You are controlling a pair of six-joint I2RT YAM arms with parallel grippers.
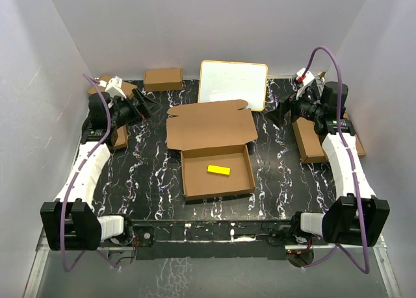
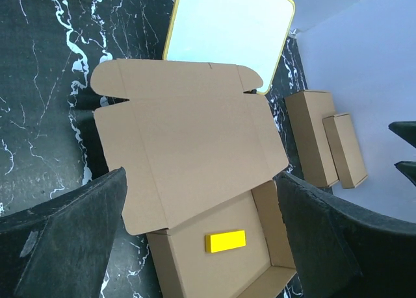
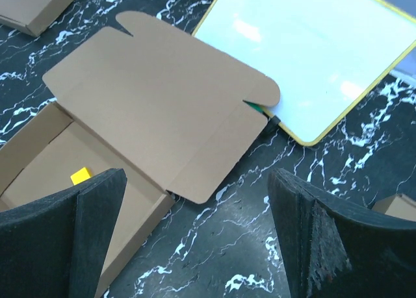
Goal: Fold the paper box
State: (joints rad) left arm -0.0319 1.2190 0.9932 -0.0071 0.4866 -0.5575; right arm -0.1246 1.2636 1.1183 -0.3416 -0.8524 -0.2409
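Left gripper (image 1: 140,108), far left: fingers spread wide, holding nothing. Paper box (image 1: 214,149), centre of scene: tray walls up, lid flap open toward the far side, yellow block (image 1: 218,170) lying in the tray. Right gripper (image 1: 278,113), far right: fingers spread wide, empty.

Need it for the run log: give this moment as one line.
paper box: tray formed, lid open | yellow block: inside tray | left tool: open, empty | right tool: open, empty
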